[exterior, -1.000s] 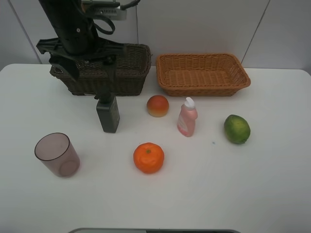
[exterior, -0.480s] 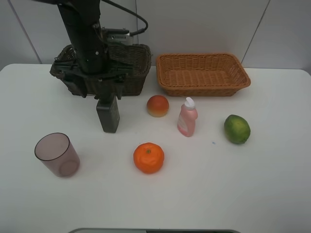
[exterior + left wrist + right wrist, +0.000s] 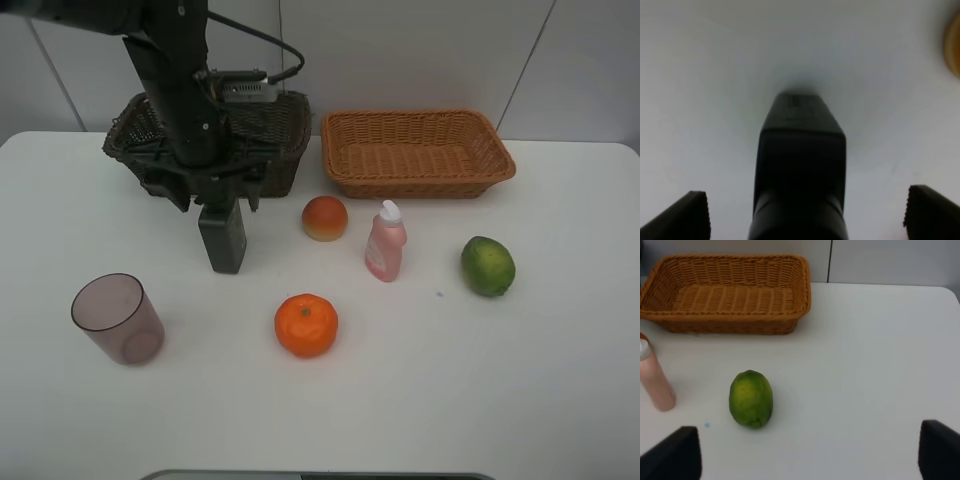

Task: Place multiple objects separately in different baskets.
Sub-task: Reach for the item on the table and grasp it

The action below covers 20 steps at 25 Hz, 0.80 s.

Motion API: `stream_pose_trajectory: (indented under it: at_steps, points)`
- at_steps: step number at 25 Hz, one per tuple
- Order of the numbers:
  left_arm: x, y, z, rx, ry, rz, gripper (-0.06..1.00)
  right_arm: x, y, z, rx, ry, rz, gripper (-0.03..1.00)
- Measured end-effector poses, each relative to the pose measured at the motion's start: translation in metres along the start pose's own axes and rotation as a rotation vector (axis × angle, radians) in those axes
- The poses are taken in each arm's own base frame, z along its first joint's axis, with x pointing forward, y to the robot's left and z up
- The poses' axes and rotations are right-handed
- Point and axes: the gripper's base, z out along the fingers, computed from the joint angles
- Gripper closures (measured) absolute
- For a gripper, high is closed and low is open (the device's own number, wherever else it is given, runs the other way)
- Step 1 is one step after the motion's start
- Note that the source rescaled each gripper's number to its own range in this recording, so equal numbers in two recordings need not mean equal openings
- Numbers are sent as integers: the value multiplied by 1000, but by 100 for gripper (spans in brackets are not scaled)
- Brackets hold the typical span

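The dark green-black bottle [image 3: 223,240] stands upright in front of the dark brown basket [image 3: 285,150]. My left gripper [image 3: 214,193] hangs open just above it; in the left wrist view the bottle [image 3: 801,165] sits between the wide-apart fingertips [image 3: 690,215], untouched. The purple-brown cup [image 3: 117,318], orange [image 3: 306,325], peach-like fruit [image 3: 325,218], pink bottle [image 3: 385,243] and lime [image 3: 487,265] lie on the table. The orange-tan basket [image 3: 415,150] holds nothing. My right gripper [image 3: 806,452] is open and empty, back from the lime [image 3: 751,398].
The white table [image 3: 480,380] runs to its front edge below the orange. The left arm and its cable stand in front of the dark basket and hide part of it. The right arm is outside the exterior view.
My left arm has come mostly straight down, so the open gripper now sits right over the dark bottle's top. The objects have not moved.
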Motion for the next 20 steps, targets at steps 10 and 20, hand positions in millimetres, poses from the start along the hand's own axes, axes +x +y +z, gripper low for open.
stream_pose_trajectory:
  at_steps: [10, 20]
  points:
    - [5, 0, 10, 39, -12, -1, -5, 0, 0, 0, 0, 0, 0, 11]
    - [-1, 8, 11, 50, -26, -19, -5, 0, 0, 0, 0, 0, 0, 11]
